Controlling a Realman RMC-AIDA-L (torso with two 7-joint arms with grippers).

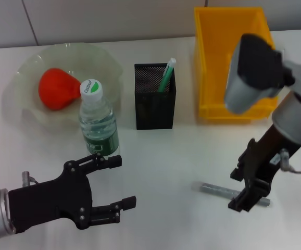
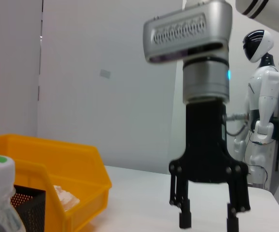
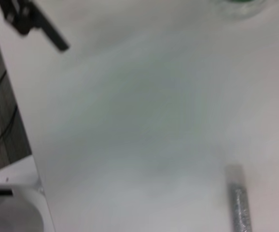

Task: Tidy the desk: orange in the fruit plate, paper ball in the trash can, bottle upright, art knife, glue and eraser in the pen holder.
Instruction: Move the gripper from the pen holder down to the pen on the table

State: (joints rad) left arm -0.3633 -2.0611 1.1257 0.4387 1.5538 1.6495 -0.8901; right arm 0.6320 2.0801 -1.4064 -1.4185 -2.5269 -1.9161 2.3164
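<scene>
- On the white table (image 1: 182,156), the right hand (image 1: 249,195) hung low over a thin grey stick (image 1: 218,189) that lay flat. The stick was likely the art knife, so the hand was there to pick it up.
- Its fingers were spread apart in the left wrist view and held nothing. One tip was by the middle of the stick, but I could not tell if it touched.
- Over on the near left side, the left hand (image 1: 111,185) was open too and empty. It sat just in front of the water bottle (image 1: 98,121), not touching it, out of the right hand's way.
- The bottle stood up straight with its white cap on top, so that job looked done.
- Behind the bottle, the orange (image 1: 59,88) rested in the pale fruit plate (image 1: 30,66), where it belonged.
- Between the plate and the bin stood the black mesh pen holder (image 1: 154,107). A green and white stick, maybe the glue (image 1: 166,75), leaned inside it. I could not see an eraser.
- The yellow bin (image 1: 213,62) at the back right was the trash can. Something pale and crumpled (image 2: 64,194), likely the paper ball, lay inside it in the left wrist view.
- The grey stick looked like the last thing left out.
</scene>
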